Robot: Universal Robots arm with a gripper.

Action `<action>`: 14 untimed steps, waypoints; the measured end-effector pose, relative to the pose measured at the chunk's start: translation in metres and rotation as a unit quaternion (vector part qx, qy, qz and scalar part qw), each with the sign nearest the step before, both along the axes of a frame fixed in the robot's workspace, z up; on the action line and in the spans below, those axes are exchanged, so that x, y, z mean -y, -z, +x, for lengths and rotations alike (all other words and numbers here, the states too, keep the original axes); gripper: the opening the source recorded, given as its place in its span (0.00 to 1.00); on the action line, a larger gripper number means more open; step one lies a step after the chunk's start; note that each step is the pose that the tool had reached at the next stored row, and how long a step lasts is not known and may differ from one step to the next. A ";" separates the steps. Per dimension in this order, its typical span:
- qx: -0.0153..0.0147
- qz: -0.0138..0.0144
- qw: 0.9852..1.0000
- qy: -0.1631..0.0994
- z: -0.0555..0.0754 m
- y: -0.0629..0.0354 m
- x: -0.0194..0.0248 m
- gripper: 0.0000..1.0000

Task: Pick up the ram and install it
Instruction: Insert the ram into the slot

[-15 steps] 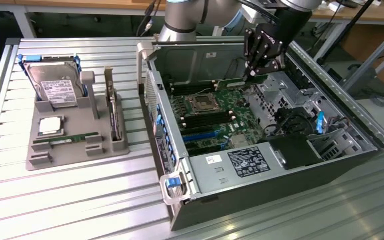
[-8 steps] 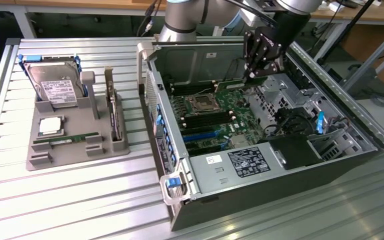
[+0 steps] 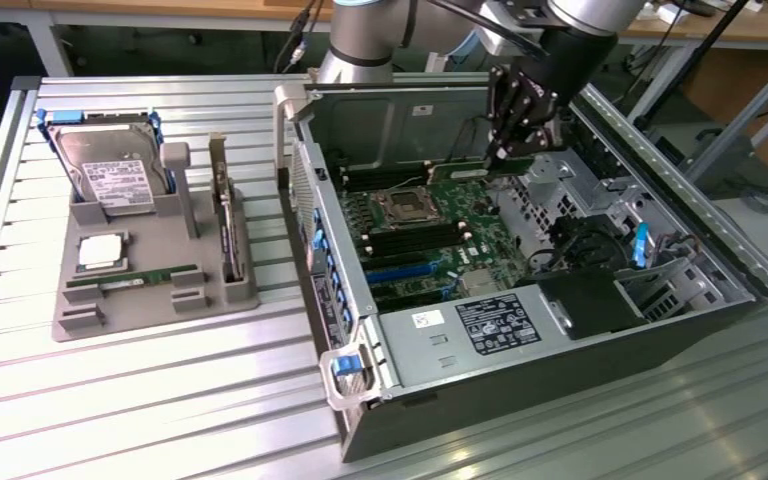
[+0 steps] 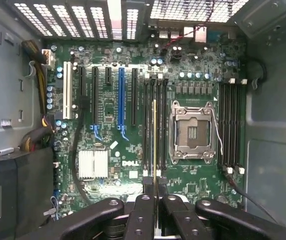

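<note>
**Figure.** The claw (image 4: 155, 202) is pinching the ram (image 4: 155, 145) edge-on and is holding it inside the open computer case (image 3: 398, 125). The stick is hanging above the black memory slots (image 4: 164, 130), just beside the CPU socket (image 4: 192, 131). By this view, a clean seating is calling for the stick lying parallel to one slot, notch matched, latches open, and pressure falling evenly on both ends.
</note>
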State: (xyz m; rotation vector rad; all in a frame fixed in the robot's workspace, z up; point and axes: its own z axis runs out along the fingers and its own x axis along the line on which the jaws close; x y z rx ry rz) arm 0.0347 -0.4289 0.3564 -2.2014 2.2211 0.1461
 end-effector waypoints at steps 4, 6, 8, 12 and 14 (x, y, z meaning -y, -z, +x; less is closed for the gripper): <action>0.000 0.000 1.000 0.030 0.000 0.0015 0.0000 0.12; 0.000 0.001 1.000 0.030 0.000 0.0024 0.0001 0.12; 0.000 0.002 1.000 0.030 0.000 0.0029 0.0001 0.12; 0.000 0.002 1.000 0.030 0.000 0.0036 0.0001 0.12; 0.000 0.003 1.000 0.030 0.000 0.0037 0.0001 0.12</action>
